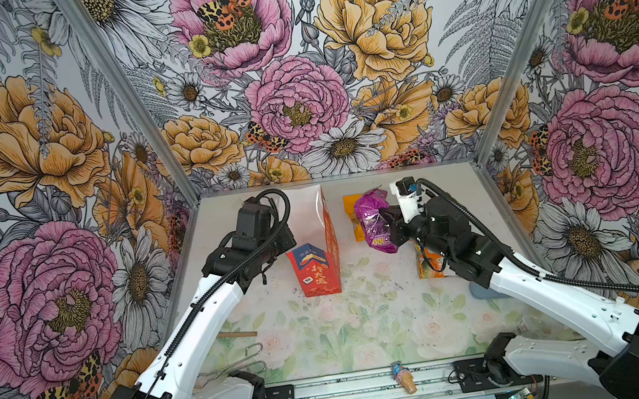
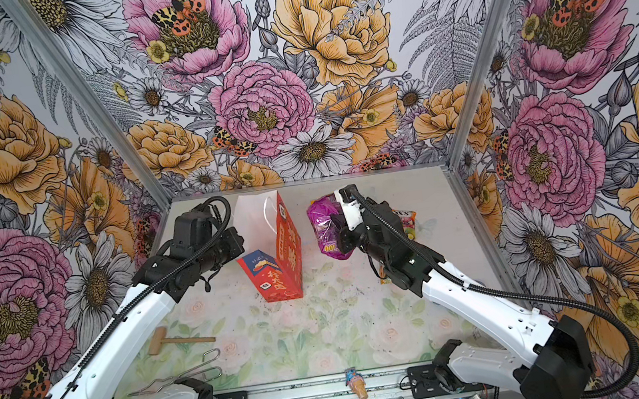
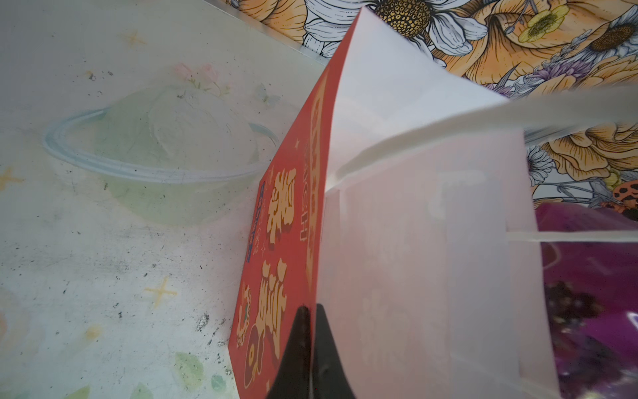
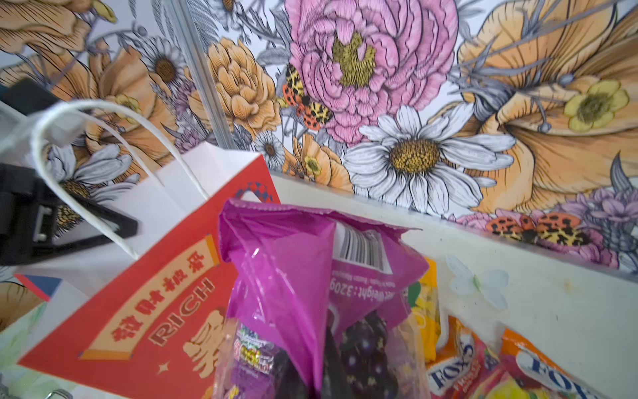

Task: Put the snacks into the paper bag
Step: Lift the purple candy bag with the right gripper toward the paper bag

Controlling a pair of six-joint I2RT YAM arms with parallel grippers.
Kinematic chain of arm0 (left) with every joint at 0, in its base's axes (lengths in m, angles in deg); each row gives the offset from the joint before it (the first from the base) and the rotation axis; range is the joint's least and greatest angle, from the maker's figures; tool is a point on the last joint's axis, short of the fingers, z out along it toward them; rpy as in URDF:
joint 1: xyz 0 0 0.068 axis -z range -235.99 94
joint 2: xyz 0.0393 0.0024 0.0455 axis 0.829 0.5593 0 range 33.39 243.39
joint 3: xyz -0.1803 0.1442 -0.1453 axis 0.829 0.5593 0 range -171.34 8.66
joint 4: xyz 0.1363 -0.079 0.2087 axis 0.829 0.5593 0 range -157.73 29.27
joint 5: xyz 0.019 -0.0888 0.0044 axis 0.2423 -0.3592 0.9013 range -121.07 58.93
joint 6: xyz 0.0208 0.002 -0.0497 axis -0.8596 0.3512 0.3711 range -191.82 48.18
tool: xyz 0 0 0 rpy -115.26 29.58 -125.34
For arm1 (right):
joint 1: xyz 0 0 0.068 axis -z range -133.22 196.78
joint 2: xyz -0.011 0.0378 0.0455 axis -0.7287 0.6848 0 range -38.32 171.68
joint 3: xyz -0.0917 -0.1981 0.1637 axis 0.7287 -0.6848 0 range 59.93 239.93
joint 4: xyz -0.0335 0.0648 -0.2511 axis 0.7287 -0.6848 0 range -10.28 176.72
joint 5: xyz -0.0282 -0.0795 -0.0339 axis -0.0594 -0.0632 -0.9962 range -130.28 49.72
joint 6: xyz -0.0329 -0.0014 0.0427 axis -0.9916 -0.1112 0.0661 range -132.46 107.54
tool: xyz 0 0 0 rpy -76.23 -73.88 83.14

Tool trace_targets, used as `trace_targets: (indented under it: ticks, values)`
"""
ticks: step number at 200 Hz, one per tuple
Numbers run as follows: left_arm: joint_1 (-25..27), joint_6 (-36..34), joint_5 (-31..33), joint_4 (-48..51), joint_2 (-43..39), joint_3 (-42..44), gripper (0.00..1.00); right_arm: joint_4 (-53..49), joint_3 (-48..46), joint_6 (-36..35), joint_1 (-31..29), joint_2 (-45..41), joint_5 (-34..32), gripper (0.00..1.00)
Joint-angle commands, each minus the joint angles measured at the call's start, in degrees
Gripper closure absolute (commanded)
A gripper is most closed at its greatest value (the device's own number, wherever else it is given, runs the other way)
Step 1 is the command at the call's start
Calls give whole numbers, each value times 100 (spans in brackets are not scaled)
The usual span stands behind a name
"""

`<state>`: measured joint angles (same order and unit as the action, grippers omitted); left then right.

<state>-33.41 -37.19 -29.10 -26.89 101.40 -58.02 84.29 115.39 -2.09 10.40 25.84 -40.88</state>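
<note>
Top views show, on the near side of the paper bag [image 1: 320, 267], only things that are not snacks: a small cone toy [image 1: 403, 377] on the rail and a wooden mallet [image 2: 185, 340]. They are no danger for the present step. The bag stands upright about the middle of the table [image 1: 368, 328]. In the left wrist view the left jaws are closed on one wall of it at the rim, red outside and white inside. Because only one wall is pinched, I judge that the narrow mouth can fold shut, or the light bag can tip if it is pushed. Just right of the bag, in the air at about the height of its rim, the right jaws grip the purple packet [image 1: 370, 219], and much of it stands free and floppy. It is not yet over the mouth, and I cannot tell whether it touches the red side. It looks nearly as wide as the mouth, so it may catch on the rim or the string handle [image 3: 448, 127] and drag the bag. Right of the bag and farther back lie more snacks, such as the FOX'S packets [image 4: 455, 362]. On the bag's other side lies a clear bowl [image 3: 155, 148] that a sliding bag could hit.
</note>
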Motion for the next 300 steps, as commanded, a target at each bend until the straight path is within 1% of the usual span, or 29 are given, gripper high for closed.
trace_targets:
  ticks: [1,17,31,64,91,117,143,168,186,202,229,254,283,286,300]
  values:
    - [17,81,-119,-59,46,15,100,1312,566,-242,26,31,572,100]
    - [26,79,-123,-59,63,15,100,1493,1053,-358,24,286,846,100]
    - [43,79,-128,-63,72,15,100,1722,1503,-432,26,534,928,100]
    - [52,77,-124,-59,81,-1,100,1862,2956,-469,-29,1371,1360,100]
    - [61,70,-114,-59,72,-11,100,2053,3951,-568,-213,2057,1494,100]
    - [58,70,-127,-59,64,-29,100,2274,4719,-306,-328,2671,1580,100]
    - [94,79,-136,-59,59,-42,100,2693,5058,-75,-495,3146,1516,100]
    - [105,79,-136,-59,38,-48,100,3196,5140,355,-597,3490,1415,100]
    - [108,87,-132,-59,4,-28,100,3522,5064,709,-637,3654,1306,100]
    - [113,96,-123,-59,-7,-20,100,3701,4936,864,-689,3709,1205,100]
    - [109,105,-127,-59,-10,-5,100,3759,4547,818,-824,3546,992,100]
    - [115,114,-119,-59,-7,3,100,3755,4021,761,-871,3220,788,100]
    - [123,131,-68,-61,-23,32,100,3455,3543,719,-871,2844,601,100]
    - [127,139,-66,-59,-24,32,100,3416,3504,705,-1001,2817,587,100]
    - [123,149,-64,-59,-20,32,100,3257,3356,641,-1049,2681,486,100]
